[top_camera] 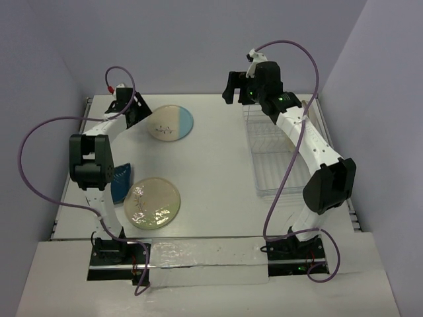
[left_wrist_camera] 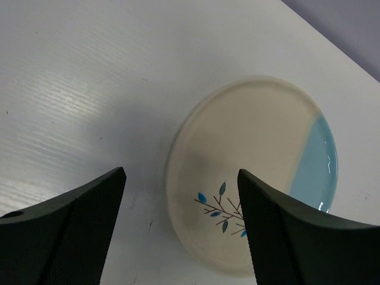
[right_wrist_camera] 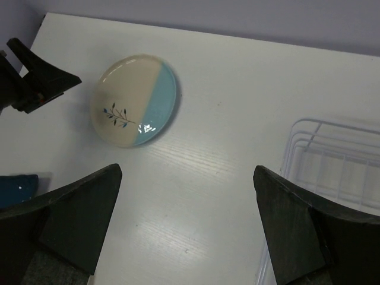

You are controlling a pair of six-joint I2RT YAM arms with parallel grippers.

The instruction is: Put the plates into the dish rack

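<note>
White wire dish rack [top_camera: 277, 155] sits on the right of the desk [top_camera: 218, 172], its long axis running near to far. A cream-and-blue plate [top_camera: 170, 123] lies flat at far left, blue half toward the rack. The left gripper [left_wrist_camera: 181, 172] hovers above its rim, jaws closing. The right gripper [right_wrist_camera: 187, 169] has its jaws released and empty.

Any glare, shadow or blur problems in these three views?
Top external: evenly lit, sharp, only soft shadows on the table. Left wrist: a shadow crosses the cream-and-blue plate; small glare on its blue glaze. Right wrist: same plate's glaze glints; dish rack cut off at the edge.
</note>
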